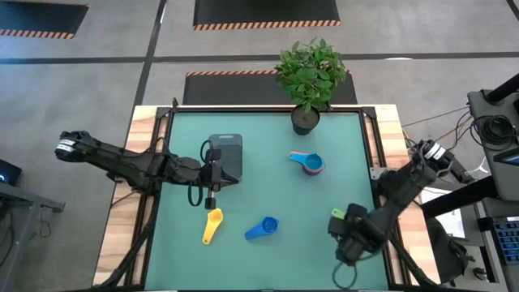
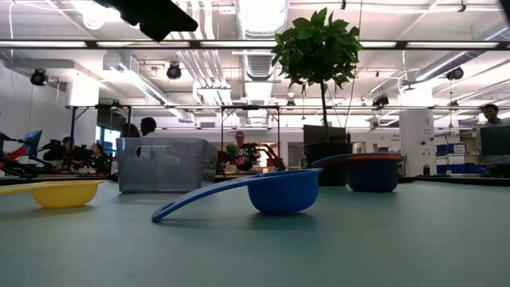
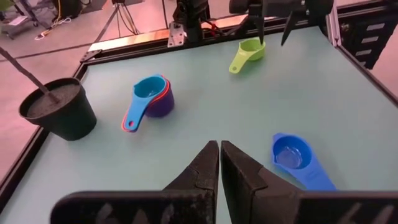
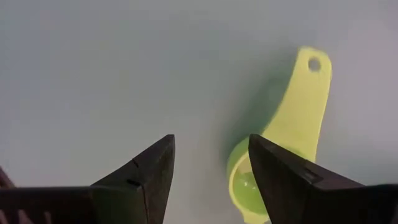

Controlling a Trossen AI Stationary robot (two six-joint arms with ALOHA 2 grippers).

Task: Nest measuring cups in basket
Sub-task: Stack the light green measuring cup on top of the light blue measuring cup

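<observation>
While the left gripper (image 1: 210, 201) hangs just above the yellow cup (image 1: 213, 225) with its fingers (image 3: 200, 173) pressed together on nothing, the right gripper (image 4: 211, 171) is poised over the green cup (image 4: 281, 144) near the table's (image 1: 276, 186) right front edge, fingers partly open — the cup's bowl sits partly under one fingertip. In the left wrist view that green cup (image 3: 247, 54) lies beneath the far arm. The basket (image 1: 226, 154), dark grey, stands left of centre beside the left arm's wrist. The blue cup (image 1: 262, 229) lies at front centre, just right of the yellow one. Toward the back right, 3 cups sit nested — cyan inside red inside purple (image 3: 149, 101) — near the potted plant (image 1: 309, 81). In the low view, people show in the room beyond the table
</observation>
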